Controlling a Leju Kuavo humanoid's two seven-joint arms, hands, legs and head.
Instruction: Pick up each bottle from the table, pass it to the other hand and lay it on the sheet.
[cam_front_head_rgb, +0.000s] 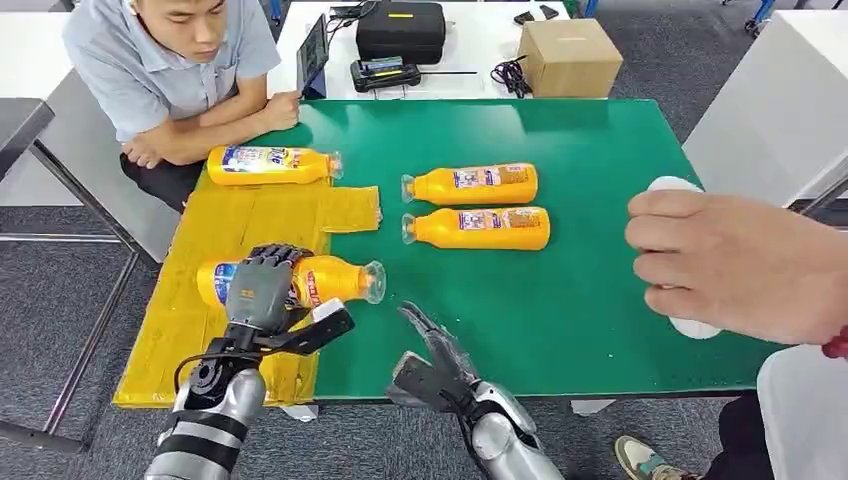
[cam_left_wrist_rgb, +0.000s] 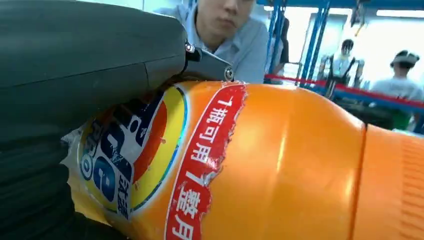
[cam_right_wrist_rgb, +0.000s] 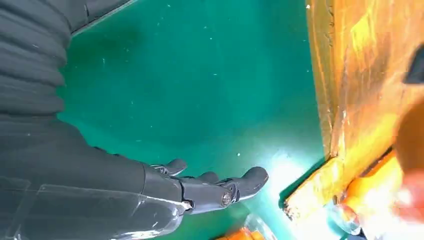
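Gripping glossy orange bottle (cam_front_head_rgb: 300, 281) — left robot hand (cam_front_head_rgb: 258, 290), over crinkled yellow sheet (cam_front_head_rgb: 190, 330).

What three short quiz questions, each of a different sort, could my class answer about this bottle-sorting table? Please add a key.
1. True or false: the left hand holds a bottle over the yellow sheet.
2. How many orange bottles lie on the bare green table? A) one B) two C) four
3. Fill in: the right hand holds ____.

Key: 1 true; 2 B, the two bottles side by side; 3 nothing, its fingers are spread.
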